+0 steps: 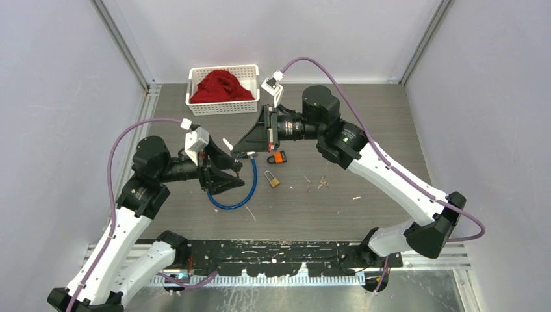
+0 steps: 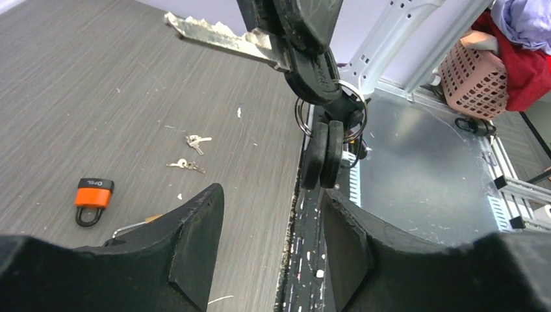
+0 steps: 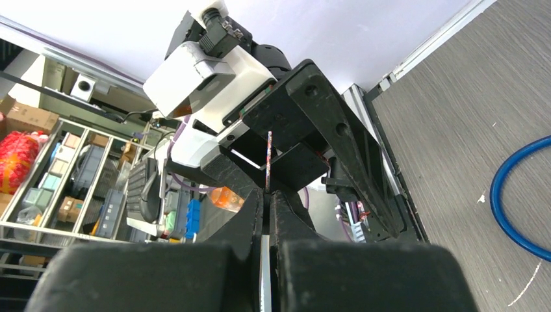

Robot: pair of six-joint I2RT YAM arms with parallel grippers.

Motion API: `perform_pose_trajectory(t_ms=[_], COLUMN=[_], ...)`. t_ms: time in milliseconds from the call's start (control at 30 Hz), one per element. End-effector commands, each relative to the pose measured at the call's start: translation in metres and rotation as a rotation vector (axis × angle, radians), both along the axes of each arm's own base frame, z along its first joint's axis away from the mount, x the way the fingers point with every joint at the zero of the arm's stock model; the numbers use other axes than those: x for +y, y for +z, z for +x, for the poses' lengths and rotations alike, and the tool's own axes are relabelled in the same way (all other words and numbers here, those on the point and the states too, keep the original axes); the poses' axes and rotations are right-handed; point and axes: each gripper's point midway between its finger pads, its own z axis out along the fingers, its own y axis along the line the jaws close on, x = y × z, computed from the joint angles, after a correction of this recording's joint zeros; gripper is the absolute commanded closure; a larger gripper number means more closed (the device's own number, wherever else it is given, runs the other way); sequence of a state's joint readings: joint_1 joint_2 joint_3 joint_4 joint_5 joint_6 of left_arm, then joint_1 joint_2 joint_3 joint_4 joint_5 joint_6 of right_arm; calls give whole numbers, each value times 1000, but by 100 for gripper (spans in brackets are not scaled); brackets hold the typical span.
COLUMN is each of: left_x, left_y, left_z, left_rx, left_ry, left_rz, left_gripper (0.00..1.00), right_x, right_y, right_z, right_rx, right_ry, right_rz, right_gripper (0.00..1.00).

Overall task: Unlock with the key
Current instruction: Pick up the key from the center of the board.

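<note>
Key (image 2: 221, 39) pinched in right pincer (image 2: 294, 40); orange padlock (image 2: 94, 194) lettering too small.

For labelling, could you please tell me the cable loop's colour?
Blue cable loop, clearest in right wrist view.

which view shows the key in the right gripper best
Left wrist: the key lies side-on, its toothed blade clear, pinched by the right gripper. Right wrist sees it only edge-on, a thin sliver. Top external shows at most a tiny speck.
</note>
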State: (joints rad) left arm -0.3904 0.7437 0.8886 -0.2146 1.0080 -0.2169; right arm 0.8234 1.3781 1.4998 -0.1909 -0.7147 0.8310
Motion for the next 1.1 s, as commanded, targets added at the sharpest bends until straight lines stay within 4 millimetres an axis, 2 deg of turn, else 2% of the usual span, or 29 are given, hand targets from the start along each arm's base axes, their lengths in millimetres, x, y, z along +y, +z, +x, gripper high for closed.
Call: perform_pose_trajectory(t_ms=[0,100,267,400,600,700,733,767,833,867,900,933,1067], left_x=[-1,-2,-1,-1,2,2,1,1,0,-1,-1,-2,-2], left_y=[11,13,17,18,16,15,16,16,18,18,18,18,18], left_z=[-9,-7,-5,-4,0,-1,-1,-2,-8,-12,-18,-21,-30], left_rx=[-39,-43,-69,-82,-97,-96,-94,-89,-76,-71,-66,-61,-53], left_ry=[-54,-43,-32,-32,-6,-6,-11,-17,-53,-79,-112,-133,-192], left_rz=[-39,-42,-42,-35,-8,-5,-6,-8,-13,-15,-17,-18,-21], left_gripper=[43,45,61,70,77,78,75,67,43,28,19,16,15], right_x=[-5,-5,-8,-9,-11,-11,-10,-10,-11,-10,-10,-10,-10], right_y=[36,37,35,32,29,27,25,25,25,25,25,24,23], right_z=[-9,-11,-11,-11,-13,-13,-12,-12,-13,-13,-13,-13,-13], right_rx=[-68,-70,-74,-76,-81,-80,-78,-78,-79,-80,-82,-80,-80], right_ry=[-5,-5,-15,-20,-19,-20,-19,-18,-17,-16,-16,-15,-13], right_rz=[96,101,95,86,75,70,68,66,67,68,69,68,66], right_gripper=[99,99,99,99,99,99,99,99,99,99,99,99,99])
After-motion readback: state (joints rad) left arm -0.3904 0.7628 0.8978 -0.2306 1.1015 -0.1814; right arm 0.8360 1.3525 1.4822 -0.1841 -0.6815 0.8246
